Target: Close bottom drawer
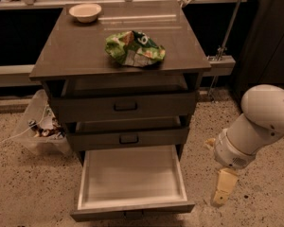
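The bottom drawer (132, 211) of the grey-brown cabinet is pulled far out toward me; its pale whitish inside shows and holds nothing. Its small dark handle (132, 215) sits at the lower edge of the front. The two taller drawers above, middle (128, 139) and top (125, 107), are nearly shut. My gripper (223, 192) hangs at the end of the white arm (260, 122), to the right of the open drawer and apart from it, pointing down at the floor.
On the cabinet top (75, 56) lie a green chip bag (135, 48) and a white bowl (85, 11). A clear plastic bin of rubbish (38, 126) sits on the speckled floor left of the cabinet. A dark counter runs behind.
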{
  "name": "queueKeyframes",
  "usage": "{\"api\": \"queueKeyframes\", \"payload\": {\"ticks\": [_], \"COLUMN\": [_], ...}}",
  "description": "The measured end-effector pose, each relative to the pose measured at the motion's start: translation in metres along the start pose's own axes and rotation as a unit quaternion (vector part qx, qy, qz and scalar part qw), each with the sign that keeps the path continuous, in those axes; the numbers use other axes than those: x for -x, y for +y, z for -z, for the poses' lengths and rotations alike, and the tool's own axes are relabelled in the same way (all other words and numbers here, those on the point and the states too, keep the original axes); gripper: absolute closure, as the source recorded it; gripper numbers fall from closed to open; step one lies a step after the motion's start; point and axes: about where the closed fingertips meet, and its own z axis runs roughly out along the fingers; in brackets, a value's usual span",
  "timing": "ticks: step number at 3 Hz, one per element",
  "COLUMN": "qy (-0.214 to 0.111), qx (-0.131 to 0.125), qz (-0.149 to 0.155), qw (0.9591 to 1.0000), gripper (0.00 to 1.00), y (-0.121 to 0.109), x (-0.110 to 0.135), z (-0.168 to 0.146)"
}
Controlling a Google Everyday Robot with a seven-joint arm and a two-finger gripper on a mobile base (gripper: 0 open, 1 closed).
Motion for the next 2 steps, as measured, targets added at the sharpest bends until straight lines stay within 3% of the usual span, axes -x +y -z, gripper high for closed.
{"api": "queueKeyframes", "payload": {"ticks": [2], "qy": [0.031], "qx": [0.088], "qz": [-0.027], "qw": [0.9952], "gripper": [0.42], "y": [0.004], "x": [-0.034], "z": [-0.089]}}
